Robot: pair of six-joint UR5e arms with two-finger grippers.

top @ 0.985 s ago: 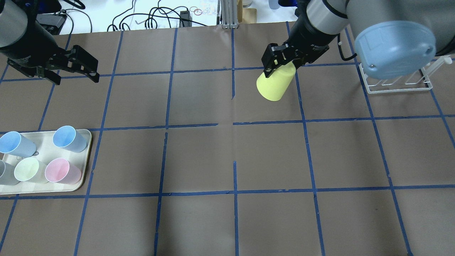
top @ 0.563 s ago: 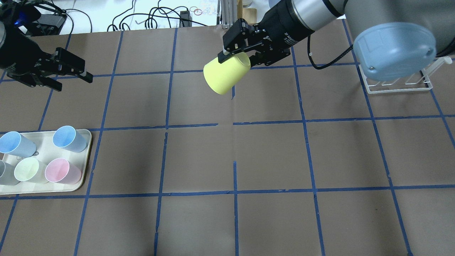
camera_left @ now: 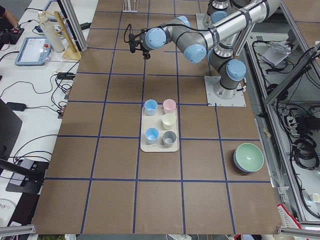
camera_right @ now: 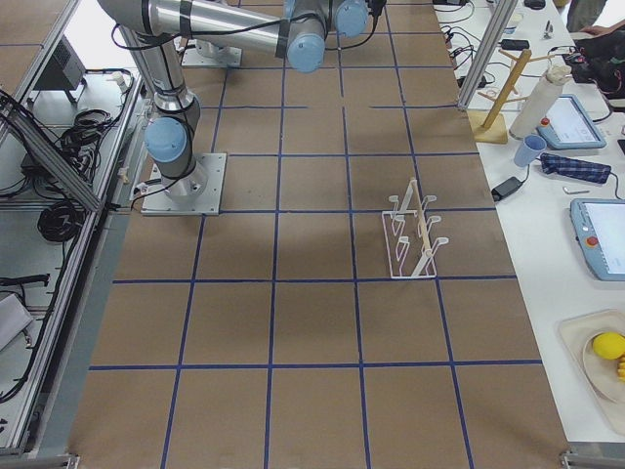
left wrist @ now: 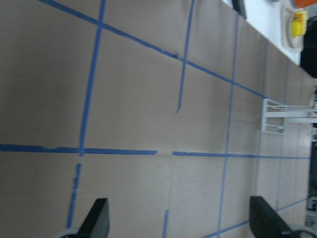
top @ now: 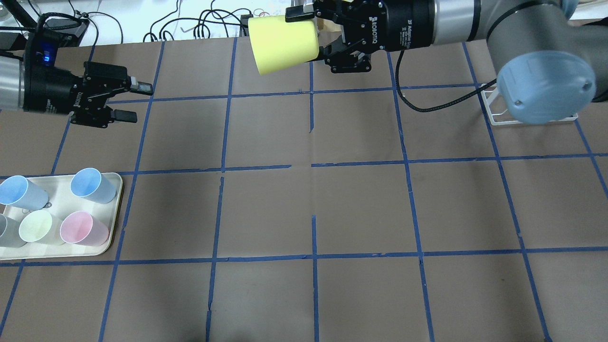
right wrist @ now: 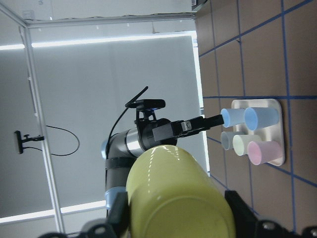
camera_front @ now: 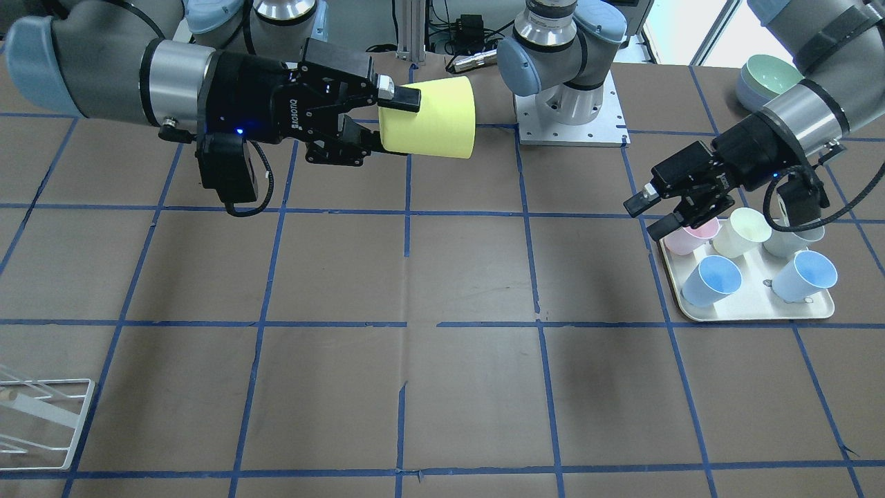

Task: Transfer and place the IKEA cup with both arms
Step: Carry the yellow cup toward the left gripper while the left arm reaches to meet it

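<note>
The IKEA cup lies level in my right gripper, pinched at its narrow end. Its wide end aims at my left gripper, which gapes empty, well apart. The cup hangs above the table, whose gridded brown top stretches between us. The tray sits near my left fingers.

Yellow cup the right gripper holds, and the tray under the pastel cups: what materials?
Yellow cup: probably plastic, opaque, matte; uniform colour, smooth wall, soft sheen only.
Tray: likely plastic too, cream, smooth, with moulded rounded corners and raised rim; exact type unclear.
</note>
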